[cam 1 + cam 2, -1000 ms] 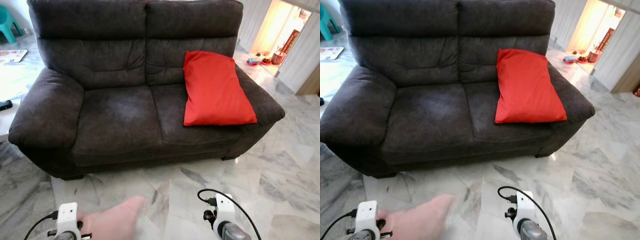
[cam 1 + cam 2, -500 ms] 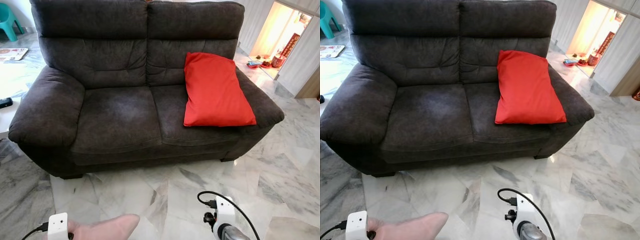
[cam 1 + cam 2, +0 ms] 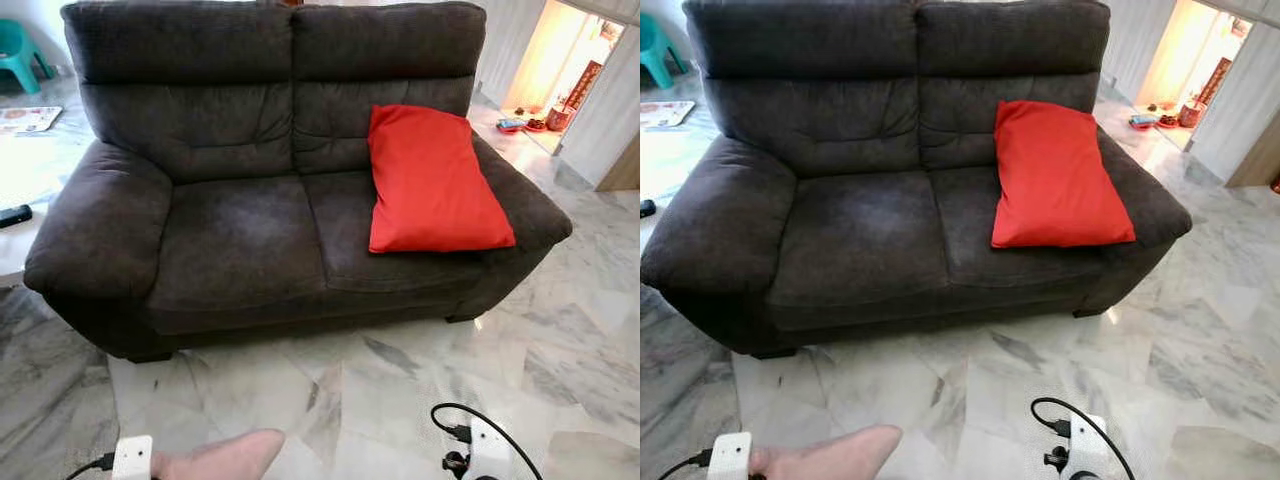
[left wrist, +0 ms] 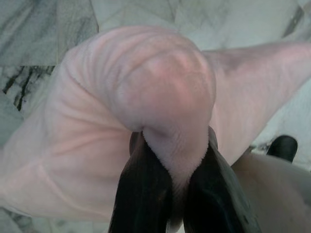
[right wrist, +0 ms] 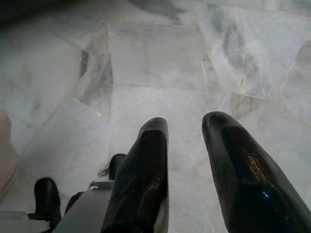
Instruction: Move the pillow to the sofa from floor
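A pale pink pillow [image 3: 225, 458] shows at the bottom left edge of the head view, low over the marble floor [image 3: 360, 390]. In the left wrist view my left gripper [image 4: 172, 145] is shut on a bunched fold of the pink pillow [image 4: 141, 92]. The dark grey two-seat sofa [image 3: 240, 220] stands ahead, and a red pillow [image 3: 432, 182] leans on its right seat. My right gripper [image 5: 187, 128] is open over bare marble with nothing between its fingers. The right wrist [image 3: 487, 450] sits at the bottom right.
A low white table with a black remote [image 3: 15, 215] stands left of the sofa, with a teal stool [image 3: 15, 45] behind it. A lit doorway [image 3: 560, 70] opens at the far right. Bare marble floor lies between me and the sofa.
Both wrists and the pink pillow have sunk lower in the head view, and the right wrist has moved right. The sofa and red pillow have stayed put.
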Controlling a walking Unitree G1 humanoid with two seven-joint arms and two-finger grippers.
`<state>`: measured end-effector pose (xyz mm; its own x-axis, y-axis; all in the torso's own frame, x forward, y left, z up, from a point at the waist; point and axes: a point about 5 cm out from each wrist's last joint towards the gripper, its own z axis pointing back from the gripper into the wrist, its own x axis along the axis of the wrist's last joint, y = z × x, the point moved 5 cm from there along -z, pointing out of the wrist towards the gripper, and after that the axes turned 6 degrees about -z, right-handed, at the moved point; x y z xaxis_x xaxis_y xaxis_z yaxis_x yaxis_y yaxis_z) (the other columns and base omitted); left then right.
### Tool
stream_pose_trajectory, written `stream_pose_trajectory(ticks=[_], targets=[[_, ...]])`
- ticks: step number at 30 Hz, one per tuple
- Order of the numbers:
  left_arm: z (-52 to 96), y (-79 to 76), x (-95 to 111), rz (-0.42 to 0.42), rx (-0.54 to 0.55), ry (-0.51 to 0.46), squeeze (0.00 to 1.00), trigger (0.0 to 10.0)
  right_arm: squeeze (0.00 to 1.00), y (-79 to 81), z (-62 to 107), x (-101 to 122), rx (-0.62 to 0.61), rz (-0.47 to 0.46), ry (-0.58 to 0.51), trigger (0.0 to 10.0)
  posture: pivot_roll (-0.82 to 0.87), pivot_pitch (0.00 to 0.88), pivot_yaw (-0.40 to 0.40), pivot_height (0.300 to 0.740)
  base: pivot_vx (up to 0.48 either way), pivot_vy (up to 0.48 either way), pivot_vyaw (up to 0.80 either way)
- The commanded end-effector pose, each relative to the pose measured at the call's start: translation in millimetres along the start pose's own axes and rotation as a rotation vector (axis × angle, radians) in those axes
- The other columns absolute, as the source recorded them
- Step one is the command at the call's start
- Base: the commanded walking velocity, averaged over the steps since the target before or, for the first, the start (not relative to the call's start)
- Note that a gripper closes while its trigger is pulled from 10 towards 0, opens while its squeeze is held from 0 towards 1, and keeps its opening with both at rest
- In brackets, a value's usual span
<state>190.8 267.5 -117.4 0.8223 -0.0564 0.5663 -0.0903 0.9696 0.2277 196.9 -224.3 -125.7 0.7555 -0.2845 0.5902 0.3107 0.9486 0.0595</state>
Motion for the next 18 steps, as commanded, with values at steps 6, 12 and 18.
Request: stream_pose_trajectory(ticks=[6,12,18], targets=[[-4.1,-11.2,24,-0.039,-0.033,-0.047,0.0,10.0,0.0,-12.7,2.0,1,-0.036,-0.034,-0.022,10.0,0.01,0.0,-0.027,0.74,0.0,0.0,0.0],[-5.9,-18.3,39,-0.062,-0.049,-0.077,0.0,10.0,0.0,-27.7,4.7,1,-0.085,-0.074,-0.043,10.0,-0.01,0.0,-0.016,0.74,0.0,0.0,0.0],[-6.1,-23.6,44,-0.071,-0.058,-0.094,0.0,10.0,0.0,-34.2,6.4,-1,-0.108,-0.099,-0.052,10.0,-0.03,0.0,-0.007,0.74,0.0,0.0,0.0]])
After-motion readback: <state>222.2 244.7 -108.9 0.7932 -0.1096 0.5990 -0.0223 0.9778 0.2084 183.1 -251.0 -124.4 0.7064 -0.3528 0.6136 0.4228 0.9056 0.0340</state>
